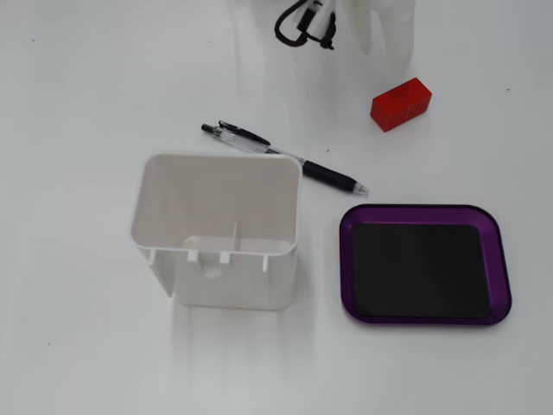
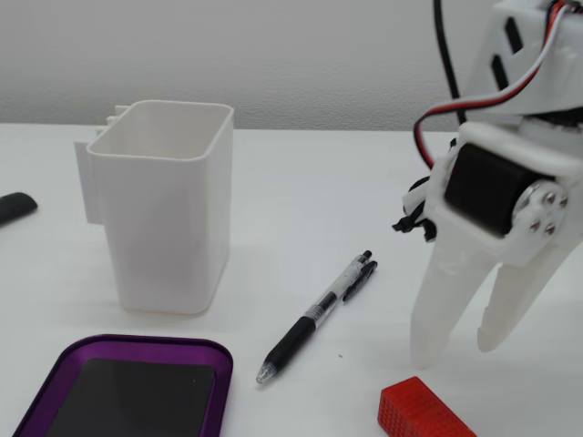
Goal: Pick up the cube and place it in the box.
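From where I'm driving, the purple box [image 2: 127, 382] sits nearest, empty, with the red cube [image 2: 421, 412] off to the right on the surface [image 2: 310, 200], well apart from it. My gripper [image 2: 460, 341] hangs just above the cube, fingers spread, not touching. Pen [image 2: 319, 314] between them, white container [image 2: 164, 205] further back.

cube [image 2: 424, 414] and box [image 2: 127, 387] edge-cropped

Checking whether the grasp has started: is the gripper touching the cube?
Apart. In a fixed view the open gripper hangs above the cube, white table showing between its fingers and the block.
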